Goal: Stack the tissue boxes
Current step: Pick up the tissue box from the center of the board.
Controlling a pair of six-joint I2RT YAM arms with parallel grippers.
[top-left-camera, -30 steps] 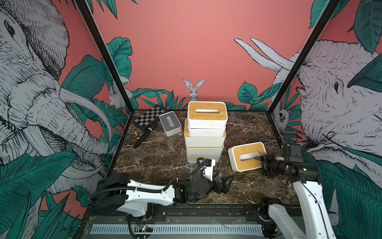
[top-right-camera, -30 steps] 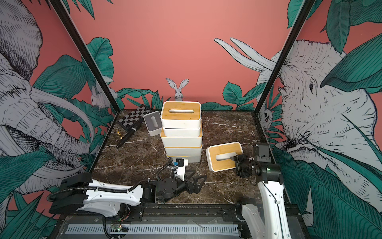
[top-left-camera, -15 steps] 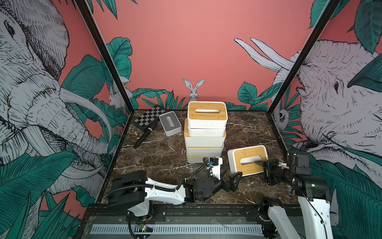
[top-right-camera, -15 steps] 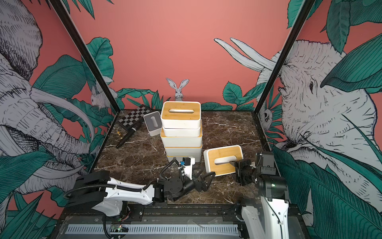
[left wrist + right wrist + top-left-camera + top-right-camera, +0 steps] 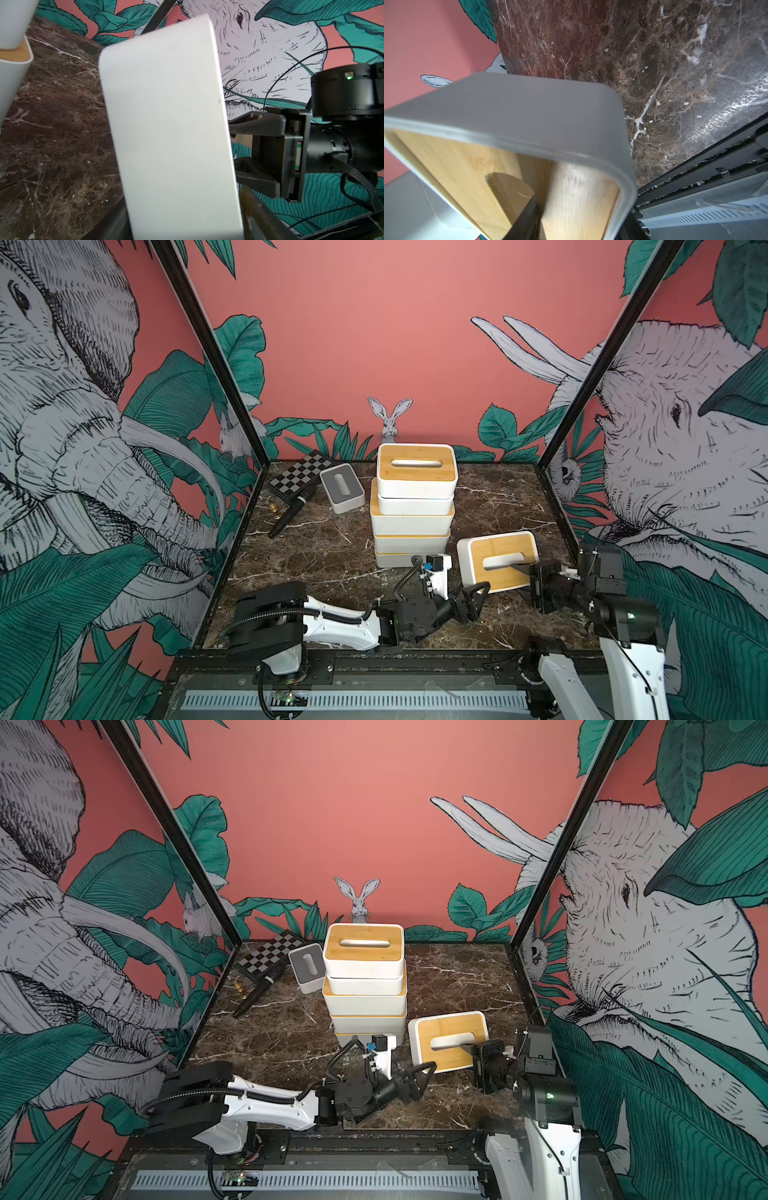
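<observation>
Several tissue boxes (image 5: 417,470) (image 5: 363,948) stand stacked mid-table, the top lid bamboo. A grey-lidded box (image 5: 341,487) lies behind them on the left. To the right of the stack, a bamboo-lidded tissue box (image 5: 498,560) (image 5: 449,1042) (image 5: 467,170) hangs tilted, lid toward the front. My right gripper (image 5: 525,576) (image 5: 575,220) is shut on it, one finger in the lid slot and the other outside the wall. My left gripper (image 5: 478,593) (image 5: 185,224) straddles its lower front end, and in the left wrist view its fingers are still closing on either side of the white wall (image 5: 166,124).
A black-and-white checkerboard case (image 5: 297,477) leans in the back left corner, with a black pen (image 5: 291,514) and a small brass piece (image 5: 274,510) in front of it. The black frame rail (image 5: 374,659) runs along the table's front edge. Printed walls close three sides.
My left arm has reached right and up to the held box, and its jaws have narrowed around the box's lower end. The right gripper has drawn back slightly toward the front with the box.
</observation>
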